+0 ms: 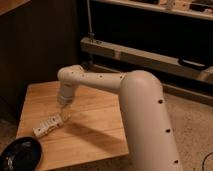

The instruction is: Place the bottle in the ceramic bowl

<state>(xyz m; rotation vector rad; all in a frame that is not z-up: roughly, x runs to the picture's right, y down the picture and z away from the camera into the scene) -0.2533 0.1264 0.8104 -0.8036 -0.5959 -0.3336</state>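
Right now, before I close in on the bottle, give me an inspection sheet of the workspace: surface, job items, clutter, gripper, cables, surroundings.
Surface: wooden table, level.
Bottle: lying on its side on the table, not lifted.
Bowl: at the table's near corner, lower left of the view, apart from the bottle; nothing seen in it.
Clutter: nothing seen.
Gripper: pointing down at the bottle's end farthest from the bowl, fingers open, no grip yet.
Cables: dark loop on the ledge behind; cannot tell if it is a cable.
Surroundings: dark wall behind the table, metal ledge, speckled floor.
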